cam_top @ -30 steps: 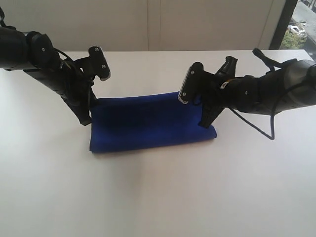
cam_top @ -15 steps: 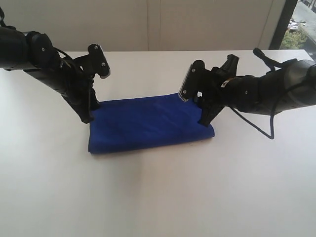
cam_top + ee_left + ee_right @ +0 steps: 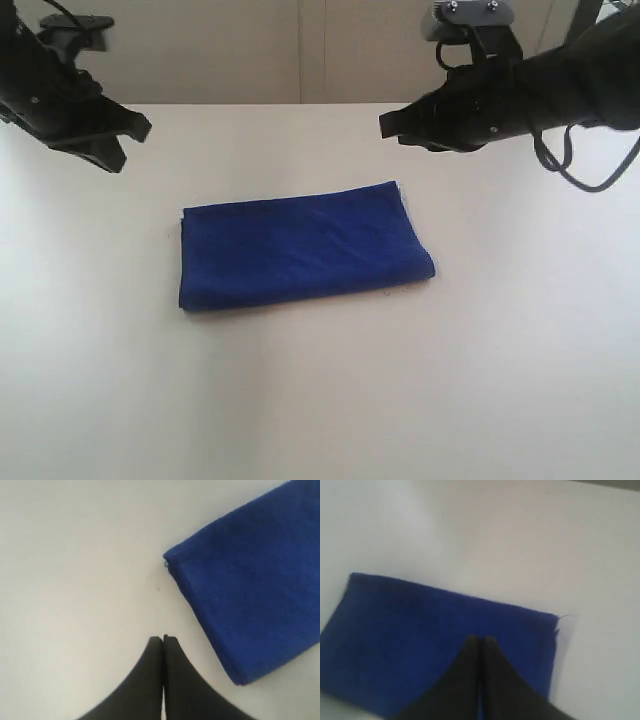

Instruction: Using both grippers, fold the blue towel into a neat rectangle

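Note:
The blue towel (image 3: 302, 243) lies flat on the white table as a folded rectangle, its layered edges showing at one end (image 3: 250, 595). Both grippers hang in the air well above it, touching nothing. My left gripper (image 3: 125, 140) is up at the far left, jaws pressed together and empty (image 3: 163, 639), with the towel's short end off to one side of it. My right gripper (image 3: 388, 125) is up at the far right, also shut and empty (image 3: 480, 640), and the towel (image 3: 410, 630) lies below it.
The white table (image 3: 320, 400) stretches bare around the towel. A pale wall runs behind the table's far edge (image 3: 300, 60). Black cables (image 3: 580, 170) loop from the right arm.
Both arms have lifted off the towel's two ends and drawn back upward and outward. Their jaws have let go of the cloth and closed. The towel now lies flatter, by itself.

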